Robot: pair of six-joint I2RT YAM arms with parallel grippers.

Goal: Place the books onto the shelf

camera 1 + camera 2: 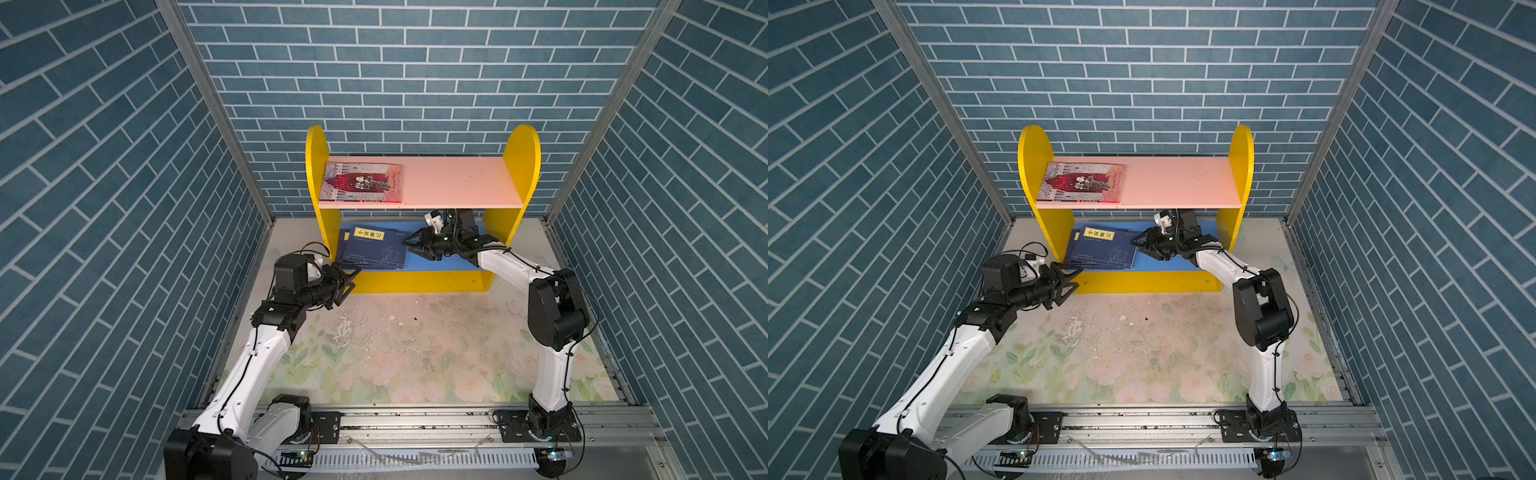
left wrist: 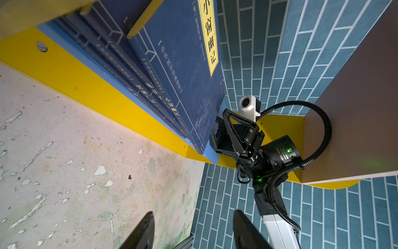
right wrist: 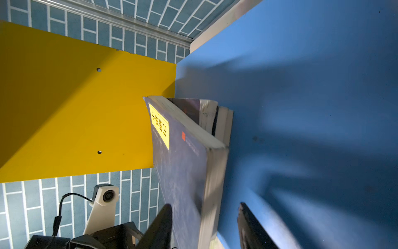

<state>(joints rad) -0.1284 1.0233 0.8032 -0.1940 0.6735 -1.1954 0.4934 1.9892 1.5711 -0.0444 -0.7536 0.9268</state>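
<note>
My right gripper [image 1: 409, 246]: jaws apart, straddling edge of navy books [image 1: 374, 249] on shelf [image 1: 521, 166], nothing clamped. Left gripper [image 1: 355, 277] apart, empty. I judge them light, floppy, slick; pinch near spine.

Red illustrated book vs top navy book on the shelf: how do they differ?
The red illustrated book lies on the pink upper board; the top navy book is on the blue lower board. The red one lies alone; the navy one tops a stack of navy books. Only the navy cover carries a yellow title label. Both lie cover-up at the shelf's left end.
</note>
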